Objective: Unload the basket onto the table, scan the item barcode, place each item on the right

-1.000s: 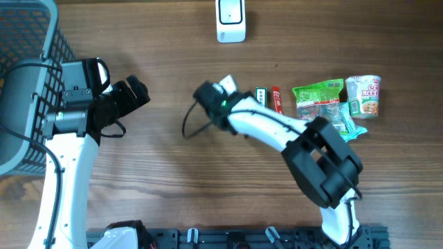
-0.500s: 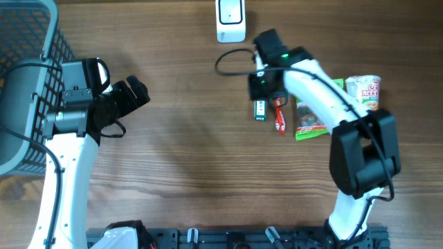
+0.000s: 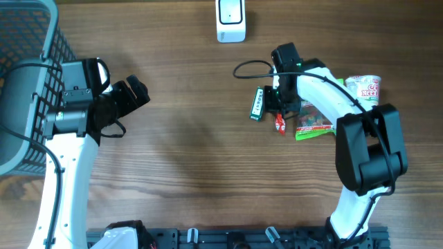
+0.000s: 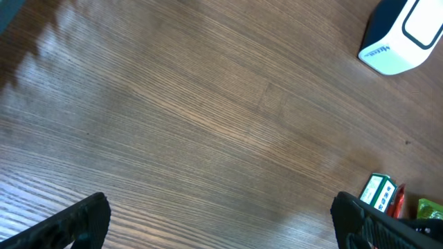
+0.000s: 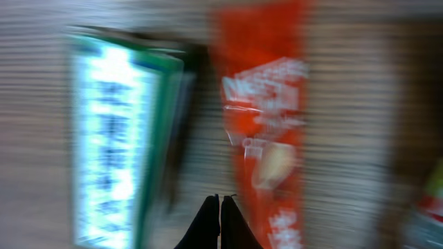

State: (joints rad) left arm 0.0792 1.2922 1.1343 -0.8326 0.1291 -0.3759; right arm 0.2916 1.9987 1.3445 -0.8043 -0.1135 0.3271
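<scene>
The white barcode scanner (image 3: 230, 21) stands at the table's far edge and shows again as the scanner (image 4: 405, 34) in the left wrist view. A small green box (image 3: 257, 104) lies tilted beside a red packet (image 3: 279, 122). My right gripper (image 3: 277, 107) hovers over the gap between them. The blurred right wrist view shows the right gripper (image 5: 220, 207) shut with nothing between its fingers, the green box (image 5: 118, 138) to the left and the red packet (image 5: 266, 138) to the right. My left gripper (image 3: 133, 97) is open and empty, far left of the items; the left gripper (image 4: 221, 228) sees bare wood.
A green snack bag (image 3: 315, 117) and a cup of noodles (image 3: 364, 90) lie right of the red packet. A grey wire basket (image 3: 28, 41) fills the left edge behind my left arm.
My right arm swung from the table's middle to the items and its jaws closed empty. The green box shifted slightly and now lies tilted. The left arm has not moved.
</scene>
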